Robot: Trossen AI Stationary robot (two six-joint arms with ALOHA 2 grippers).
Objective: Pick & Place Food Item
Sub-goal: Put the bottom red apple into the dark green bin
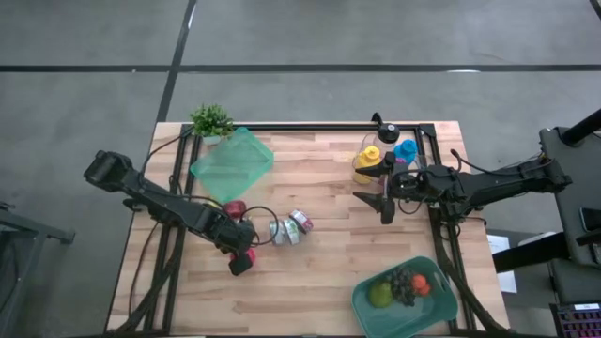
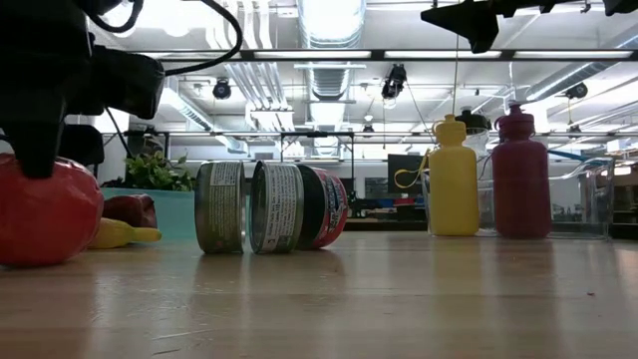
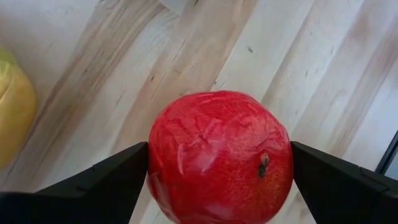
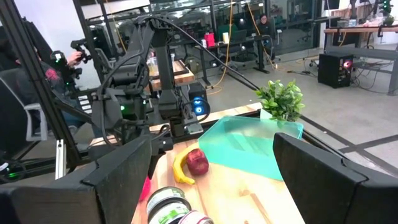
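A round red fruit [image 3: 217, 155] with wrinkled glossy skin sits on the wooden table near its near-left part [image 1: 250, 254], also showing in the low view [image 2: 40, 214]. My left gripper [image 3: 219, 163] is shut on it, its wrist [image 1: 239, 265] above the fruit. My right gripper [image 1: 383, 201] hangs open in the air by the bottles, touching nothing; its fingers frame the right wrist view [image 4: 211, 168]. A green tray [image 1: 406, 310] at the near-right corner holds a green fruit, dark grapes and an orange-red piece. My left gripper pinches the red fruit between its two fingers, one finger [image 3: 118, 174] on one flank [image 3: 155, 162] and the other on the opposite flank [image 3: 283, 168]. The fingers come from above, pointing down. The fruit's underside [image 2: 35, 261] rests on the table.
Two tins and a red-labelled can [image 1: 287, 227] lie on their sides mid-table. A banana [image 2: 122, 235] and a dark red apple [image 1: 235, 208] lie near a second green tray [image 1: 233, 161] and a small plant [image 1: 212, 119]. Yellow, blue and magenta bottles [image 1: 380, 160] stand far right.
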